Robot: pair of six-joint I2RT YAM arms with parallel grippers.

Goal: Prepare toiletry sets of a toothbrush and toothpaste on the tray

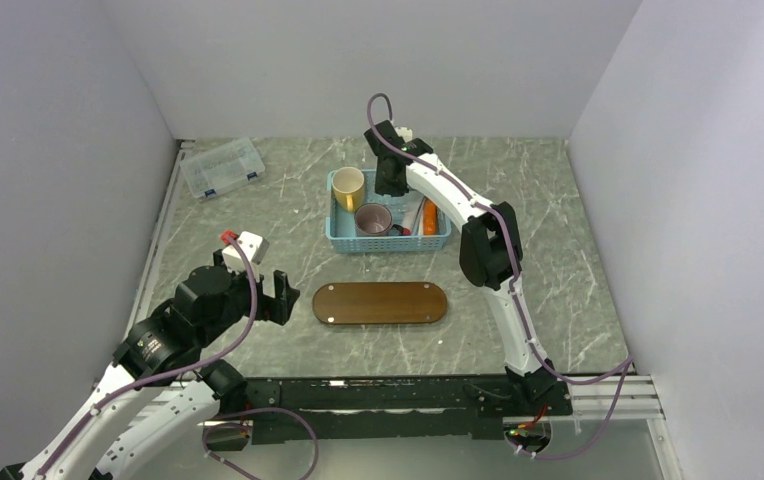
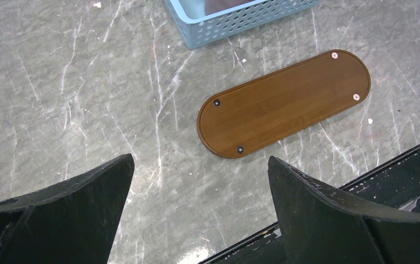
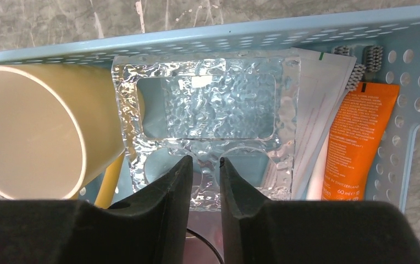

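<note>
Toothbrush (image 3: 354, 76) bristles show in the far right corner of the light-blue basket (image 3: 252, 30), ahead and to the right of the right gripper (image 3: 205, 170). A second bristled head lies just beside the first. A white paper packet (image 3: 318, 110) runs from these heads back toward the gripper. An orange toothpaste tube (image 3: 356, 143) lies touching the packet on its right, near the basket's perforated side wall.

Straight ahead of the right gripper's fingers (image 3: 166, 192) is a clear, ripple-textured holder (image 3: 219, 104). Its near edge sits at the narrow gap between them. The fingers are almost together, and it cannot be told whether they pinch that edge. To the gripper's left a pale yellow mug (image 3: 26, 132) stands just beside the holder. The top view shows a mauve-grey mug (image 1: 373, 219) in the same basket.

The tray (image 2: 285, 104) lies flat on the grey marbled table (image 2: 59, 82), ahead and to the right of the left gripper (image 2: 199, 165), nearer to it than the basket and apart from the basket. The left gripper hangs above the table with its fingers spread wide. A clear lidded box (image 1: 222, 167) sits well beyond it, at the table's far left.
</note>
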